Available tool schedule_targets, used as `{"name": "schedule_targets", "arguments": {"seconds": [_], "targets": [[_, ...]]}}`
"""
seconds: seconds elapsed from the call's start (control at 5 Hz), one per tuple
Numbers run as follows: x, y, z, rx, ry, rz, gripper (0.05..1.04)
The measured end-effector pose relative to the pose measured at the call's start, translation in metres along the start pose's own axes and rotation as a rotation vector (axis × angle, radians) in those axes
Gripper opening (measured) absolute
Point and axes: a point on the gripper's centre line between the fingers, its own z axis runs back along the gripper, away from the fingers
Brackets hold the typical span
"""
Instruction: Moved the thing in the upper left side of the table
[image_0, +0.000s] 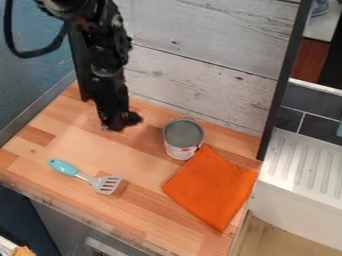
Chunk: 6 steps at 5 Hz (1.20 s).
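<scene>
The black gripper (120, 121) hangs over the upper left part of the wooden table (150, 180), apart from the objects there. To its right stands a grey-topped can (183, 135) with a pale label, upright near the back wall. An orange cloth (212, 187) lies flat just below and right of the can. At the lower left rests a spatula (85, 177) with a turquoise handle and a light grey slotted head. Nothing is between the gripper's fingertips.
A white-grey plank wall (200, 65) bounds the table at the back, and a blue wall (30, 80) at the left. On the right, past a dark upright post (286, 75), is a white ridged drainboard (304, 165).
</scene>
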Motion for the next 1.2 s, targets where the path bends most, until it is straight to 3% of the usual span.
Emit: {"name": "schedule_targets", "arguments": {"seconds": [0.6,1.0,1.2], "targets": [[0.037,-0.044,-0.043,0.085,-0.061,0.078,0.534],[0.040,-0.057,-0.067,0.107,-0.060,0.047,0.534],[0.042,-0.059,-0.066,0.115,-0.072,0.044,0.534]]}}
